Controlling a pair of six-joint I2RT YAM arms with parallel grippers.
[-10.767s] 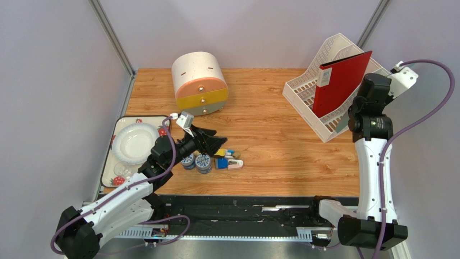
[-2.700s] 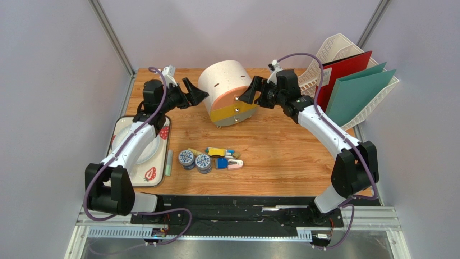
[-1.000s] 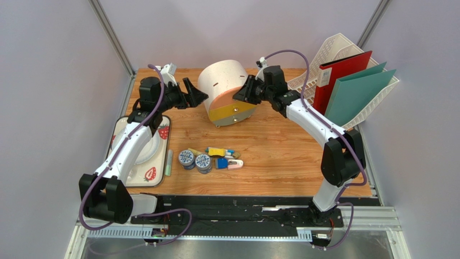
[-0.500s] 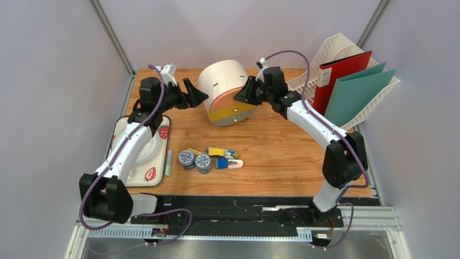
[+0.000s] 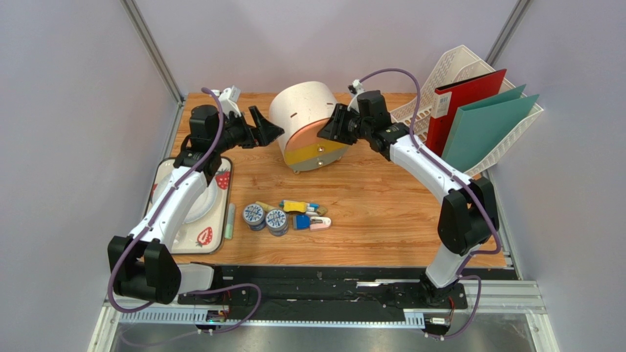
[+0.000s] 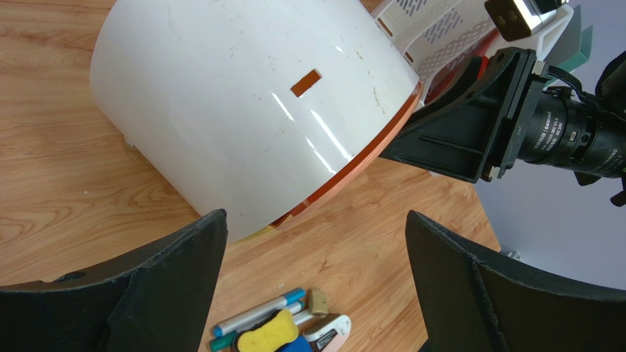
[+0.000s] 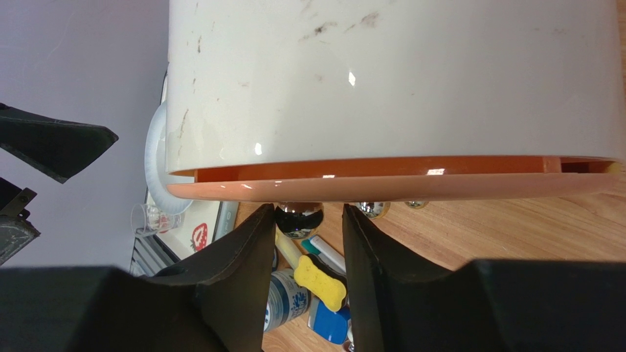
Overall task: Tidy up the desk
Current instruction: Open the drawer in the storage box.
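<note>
On the wood-grain desk [image 5: 382,213] a round white drawer box [image 5: 305,121] with an orange and a yellow drawer stands at the back middle. My right gripper [image 5: 328,126] reaches to its front from the right. In the right wrist view its jaws [image 7: 308,213] straddle the chrome knob [image 7: 297,218] under the orange drawer front [image 7: 389,187]. The left finger touches the knob and a gap shows on the right, so the gripper is open. My left gripper [image 5: 268,126] hangs wide open just left of the box [image 6: 242,110], holding nothing.
A white file rack [image 5: 441,81] at the back right holds a red folder [image 5: 459,103] and a green folder [image 5: 488,128]. The strawberry tray [image 5: 209,235] lies at the left edge. Lidded jars [image 5: 264,217], markers, a yellow eraser [image 5: 294,206] and a stapler [image 5: 319,222] sit mid-desk.
The right gripper's jaws have spread apart around the drawer knob. Earlier, the right arm moved far left towards the box. The left arm has also moved.
</note>
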